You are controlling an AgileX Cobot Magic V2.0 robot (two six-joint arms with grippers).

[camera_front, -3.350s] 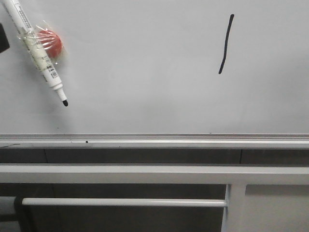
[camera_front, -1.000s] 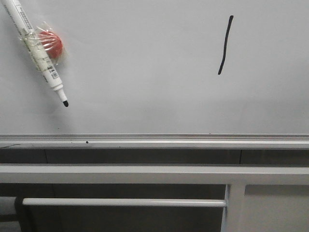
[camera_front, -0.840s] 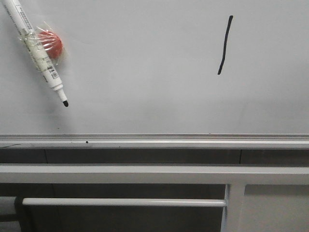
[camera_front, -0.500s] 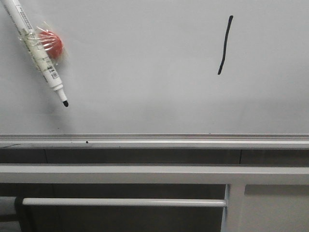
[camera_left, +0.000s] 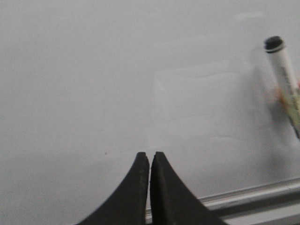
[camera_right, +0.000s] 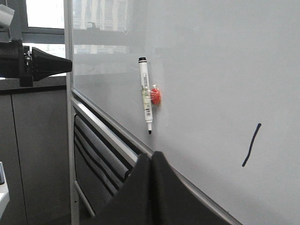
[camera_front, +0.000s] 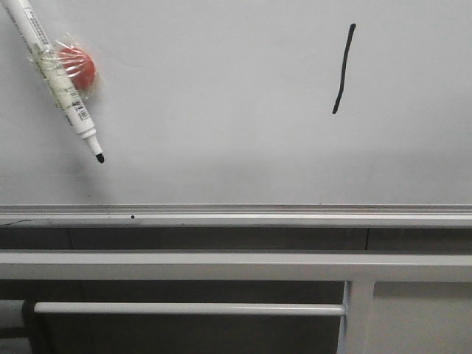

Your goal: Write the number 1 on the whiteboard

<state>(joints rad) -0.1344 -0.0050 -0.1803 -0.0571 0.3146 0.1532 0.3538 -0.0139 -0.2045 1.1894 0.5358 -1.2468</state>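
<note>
One thin black stroke, the number 1 [camera_front: 343, 68], sits upper right on the whiteboard [camera_front: 221, 110], slightly slanted. Way over on the upper left, a white marker [camera_front: 57, 81] is stuck to the board next to a red magnet [camera_front: 79, 66], uncapped tip pointing down-right, touching nothing. Silver rail [camera_front: 236, 215] runs along the bottom. Left claw [camera_left: 149, 159] is pinched closed on nothing, right claw [camera_right: 151, 159] same deal, both off the board.
</note>
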